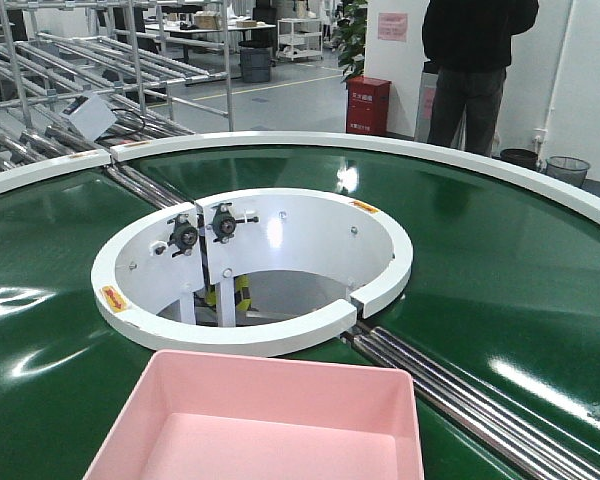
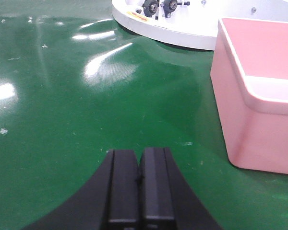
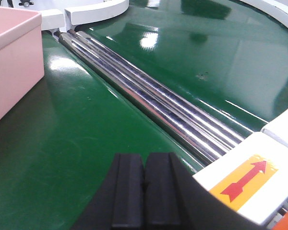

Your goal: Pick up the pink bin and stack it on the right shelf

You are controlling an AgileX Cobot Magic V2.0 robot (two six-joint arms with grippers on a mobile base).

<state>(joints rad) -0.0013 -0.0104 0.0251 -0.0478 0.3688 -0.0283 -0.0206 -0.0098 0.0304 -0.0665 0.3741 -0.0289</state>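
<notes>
The pink bin [image 1: 265, 420] sits empty on the green conveyor belt [image 1: 500, 260] at the bottom centre of the front view. In the left wrist view the pink bin [image 2: 259, 91] stands to the right of my left gripper [image 2: 139, 158], which is shut and empty above the belt. In the right wrist view the pink bin [image 3: 12, 62] shows at the far left; my right gripper [image 3: 144, 163] is shut and empty, well to its right. The right shelf is out of view. Neither gripper shows in the front view.
A white ring housing [image 1: 250, 270] with bearings stands in the middle of the curved belt. Steel rollers [image 3: 153, 100] cross the belt beside my right gripper. A white guard with a red arrow label [image 3: 249, 177] is at right. A person [image 1: 475, 60] stands beyond the belt.
</notes>
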